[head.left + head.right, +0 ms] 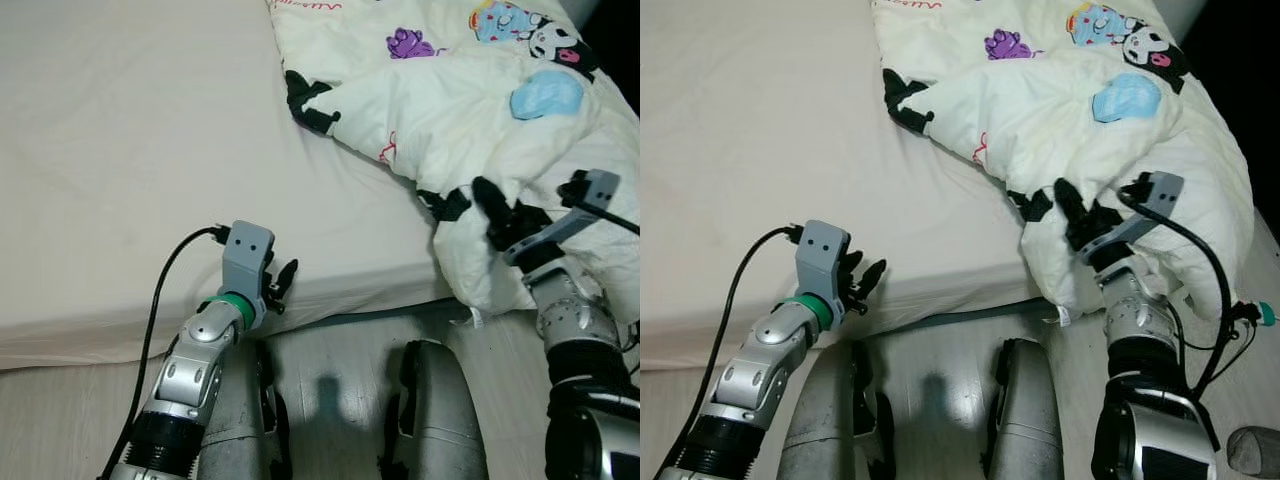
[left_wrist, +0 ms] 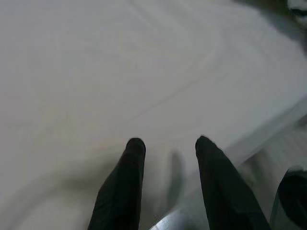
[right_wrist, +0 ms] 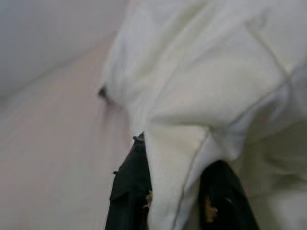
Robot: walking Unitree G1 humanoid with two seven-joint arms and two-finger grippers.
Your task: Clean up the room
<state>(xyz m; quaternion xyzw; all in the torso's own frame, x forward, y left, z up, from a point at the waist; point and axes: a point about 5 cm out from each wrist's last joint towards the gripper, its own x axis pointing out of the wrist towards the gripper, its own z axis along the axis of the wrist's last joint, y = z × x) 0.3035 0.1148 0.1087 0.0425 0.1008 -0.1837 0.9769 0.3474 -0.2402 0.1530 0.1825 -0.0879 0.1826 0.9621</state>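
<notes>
A white blanket (image 1: 450, 100) with cartoon prints lies crumpled over the right part of the bed, and one corner hangs off the front edge. My right gripper (image 1: 497, 215) is shut on a fold of that hanging corner. In the right wrist view the fold (image 3: 192, 96) is pinched between the two black fingers (image 3: 129, 191). My left gripper (image 1: 282, 283) hovers open at the bed's front edge with nothing between its fingers. The left wrist view has it (image 2: 168, 143) over the bare sheet.
The cream bed sheet (image 1: 130, 150) covers the left and middle of the mattress. Pale wooden floor (image 1: 340, 345) runs along the bed's front edge, and my two legs (image 1: 430, 410) stand on it. A black cable (image 1: 160, 290) loops beside my left arm.
</notes>
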